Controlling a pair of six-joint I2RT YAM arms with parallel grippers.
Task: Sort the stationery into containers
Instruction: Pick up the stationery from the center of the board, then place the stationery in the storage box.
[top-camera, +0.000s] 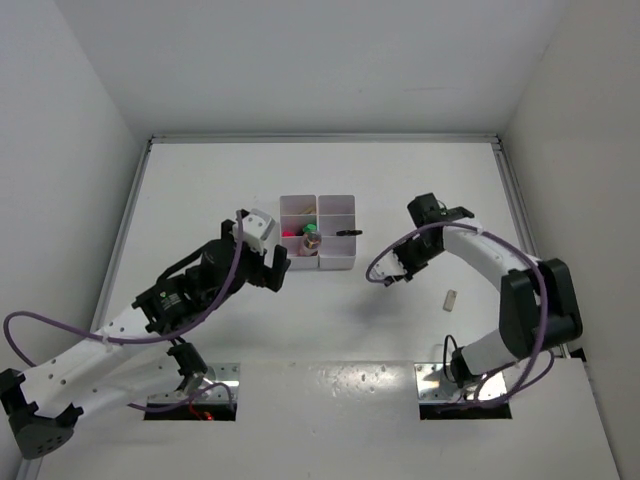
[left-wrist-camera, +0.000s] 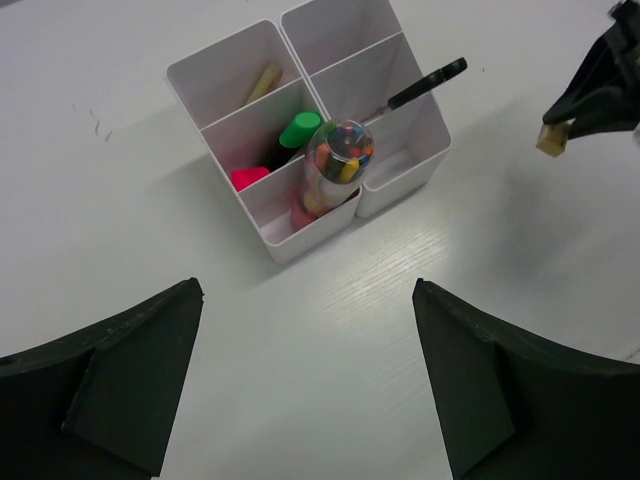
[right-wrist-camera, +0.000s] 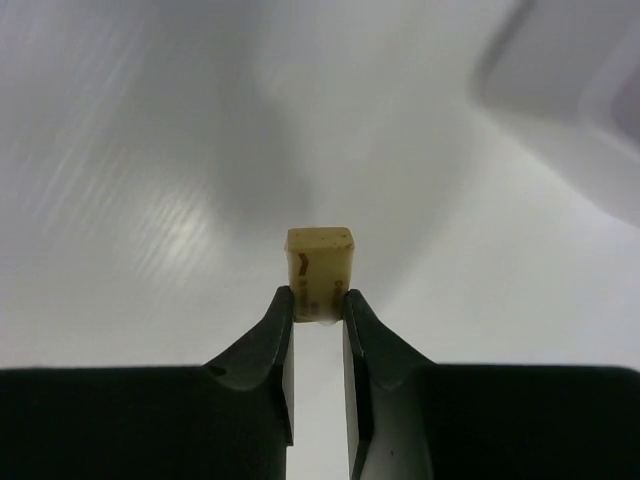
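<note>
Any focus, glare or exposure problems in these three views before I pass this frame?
Right wrist: the beige eraser is sharp, the background is blurred, and there is streaky glare on the table. Left wrist: the organizer tray is crisp, its own fingers underexposed black. Top external: even light, soft shadows, fine detail lost.

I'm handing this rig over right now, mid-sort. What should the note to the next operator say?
Left gripper: open, empty, hovering beside the tray.
Right gripper: shut on a beige eraser, to the tray's right.
Done: a black-handled tool, highlighters, a yellow pen and a clear capsule of coloured bits are in the tray.
Left: put the held eraser in. One more beige piece lies on the table by the right arm.
</note>
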